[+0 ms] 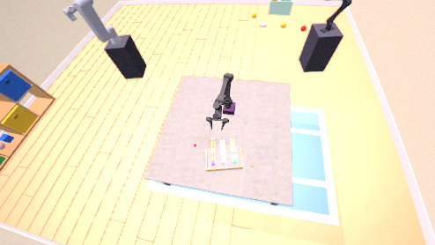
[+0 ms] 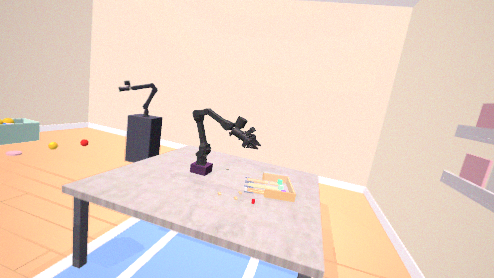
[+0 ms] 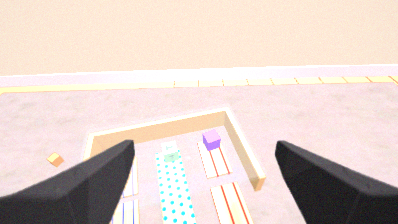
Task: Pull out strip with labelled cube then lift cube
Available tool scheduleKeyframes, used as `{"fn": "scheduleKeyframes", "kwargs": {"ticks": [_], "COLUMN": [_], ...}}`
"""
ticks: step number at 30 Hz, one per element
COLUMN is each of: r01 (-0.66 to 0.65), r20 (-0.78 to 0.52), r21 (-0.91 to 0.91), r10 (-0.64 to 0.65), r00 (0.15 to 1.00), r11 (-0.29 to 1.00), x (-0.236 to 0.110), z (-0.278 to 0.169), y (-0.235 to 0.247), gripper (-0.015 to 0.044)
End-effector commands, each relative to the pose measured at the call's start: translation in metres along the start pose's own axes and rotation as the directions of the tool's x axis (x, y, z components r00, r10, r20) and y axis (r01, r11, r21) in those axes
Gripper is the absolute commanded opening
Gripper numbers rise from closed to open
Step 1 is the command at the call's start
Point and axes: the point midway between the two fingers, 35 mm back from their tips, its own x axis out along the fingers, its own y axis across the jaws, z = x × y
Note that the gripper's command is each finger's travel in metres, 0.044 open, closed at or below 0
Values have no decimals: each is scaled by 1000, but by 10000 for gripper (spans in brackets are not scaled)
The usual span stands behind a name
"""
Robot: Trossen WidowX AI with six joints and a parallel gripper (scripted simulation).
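A low wooden tray [image 3: 246, 150] [image 1: 222, 167] [image 2: 280, 195] lies on the grey table [image 1: 264, 132] [image 2: 150, 185] and holds several strips. In the wrist view a teal dotted strip [image 3: 173, 190] runs unbroken down the middle, and a pale green cube [image 3: 170, 152] with a white top sits at its far end. A red-lined strip [image 3: 214, 162] to the right is split by a gap and carries a purple cube [image 3: 211, 139]. A blue-lined strip at the left is mostly hidden by my finger. My gripper [image 3: 204, 143] [image 1: 217, 124] [image 2: 251, 143] is open and empty, high above the table, short of the tray.
Small loose bits lie on the table near the tray: an orange one [image 3: 55, 159] and a red one [image 1: 195, 144] [image 2: 253, 201]. My arm's purple base [image 1: 229, 108] [image 2: 201, 168] stands behind. Two other arms on dark pedestals [image 1: 125, 56] [image 1: 320, 48] stand on the floor.
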Motion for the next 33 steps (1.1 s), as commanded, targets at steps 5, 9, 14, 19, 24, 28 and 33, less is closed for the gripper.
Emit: {"fn": "scheduleKeyframes", "kwargs": {"ticks": [5, 9, 14, 19, 24, 28, 33], "r01": [-5, -5, -5, -6, -25, -57, -111], "r20": [-222, -222, -222, -250, -452, -606, -775], "r21": [-68, -68, -68, -75, -124, -150, -148], "r10": [-10, -10, -10, -13, -34, -46, -45], "r00": [975, 975, 975, 968, 891, 794, 630], "r11": [998, 998, 998, 997, 992, 987, 983], "x": [-24, -24, -24, -20, 10, 33, 60], "z": [-92, -92, -92, -92, -98, -108, -130], "y": [43, 43, 43, 42, 38, 34, 29], "gripper": [400, 400, 400, 348, 216, 111, 0]}}
